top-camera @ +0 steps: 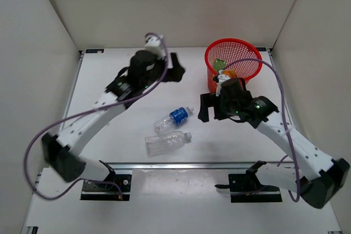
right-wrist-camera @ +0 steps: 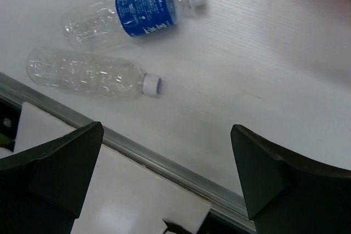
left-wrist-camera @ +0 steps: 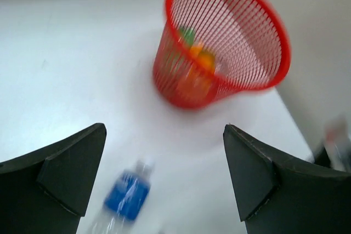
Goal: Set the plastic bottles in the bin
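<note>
Two bottles to go, and both my end effectors are wide and empty.

My right end effector (top-camera: pixel 205 108) hangs just right of the blue-label bottle (top-camera: pixel 174 119), which lies on its side on the surface (top-camera: pixel 236 141) beside the plain clear bottle (top-camera: pixel 166 143). My left end effector (top-camera: pixel 174 69) hovers farther back. The bin (top-camera: pixel 233 40) holds a green bottle (top-camera: pixel 219 64) and an orange bottle (top-camera: pixel 230 73). I judge the right should straddle the labelled middle crosswise, close gently so it cannot roll, and lift above the rim before releasing.

We see the red mesh bin (top-camera: pixel 207 61) upright at 1 o'clock, holding a green bottle (top-camera: pixel 219 64) and an orange bottle (top-camera: pixel 230 73). Near center, 2 clear ones lie flat: the blue-labelled bottle (top-camera: pixel 174 119), with the plain bottle (top-camera: pixel 167 142) at its 6 o'clock.
</note>
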`<state>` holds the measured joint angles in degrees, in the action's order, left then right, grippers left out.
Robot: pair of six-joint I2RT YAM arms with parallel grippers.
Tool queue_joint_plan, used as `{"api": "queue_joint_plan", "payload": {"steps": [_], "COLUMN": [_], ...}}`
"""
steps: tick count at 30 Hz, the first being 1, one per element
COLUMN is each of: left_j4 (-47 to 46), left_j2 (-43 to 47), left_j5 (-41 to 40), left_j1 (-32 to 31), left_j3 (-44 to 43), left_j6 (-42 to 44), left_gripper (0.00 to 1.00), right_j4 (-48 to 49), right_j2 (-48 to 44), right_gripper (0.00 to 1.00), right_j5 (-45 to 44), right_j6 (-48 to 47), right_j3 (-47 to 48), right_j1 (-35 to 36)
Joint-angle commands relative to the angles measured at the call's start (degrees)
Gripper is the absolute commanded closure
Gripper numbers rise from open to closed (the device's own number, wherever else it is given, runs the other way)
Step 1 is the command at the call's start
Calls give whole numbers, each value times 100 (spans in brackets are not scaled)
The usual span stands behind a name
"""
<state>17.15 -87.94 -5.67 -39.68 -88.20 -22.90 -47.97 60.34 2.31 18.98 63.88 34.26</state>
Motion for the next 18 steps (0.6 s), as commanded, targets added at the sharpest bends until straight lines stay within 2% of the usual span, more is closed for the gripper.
{"api": "queue_joint_plan", "payload": {"steps": [1,3,4,6,8,11,16,18], "left_j4": [1577,2140,2457,2844,3215,3900,4174,4165], "left_j2": [1321,2416,2631,3525,3949,4311,4715,4812], "left_j5": [-383,-399,-347,-277,-136,-153,-101,-75], "left_j1": [485,917,1153,1410,1603,1595,1516,1595], "left_j3": [1687,2408,2805,3202,3467,3538,3696,3749], "left_j6": [-513,-777,-856,-857,-857,-752,-664,-550], "left_gripper": [1,1,2,1,1,2,1,1], "right_j4": [795,1113,1331,1815,2272,2240,2467,2458], "right_j2": [608,951,1171,1444,1822,2498,3307,3738], "right_gripper": [1,1,1,1,1,0,1,1], "right_j5": [85,34,-45,-38,-19,-422,-915,-768], "right_j6": [886,1360,1676,2089,2626,3162,3796,3894], "right_j3": [73,-68,-103,-305,-341,-105,203,370], "right_j1": [204,247,274,336,414,651,758,723]}}
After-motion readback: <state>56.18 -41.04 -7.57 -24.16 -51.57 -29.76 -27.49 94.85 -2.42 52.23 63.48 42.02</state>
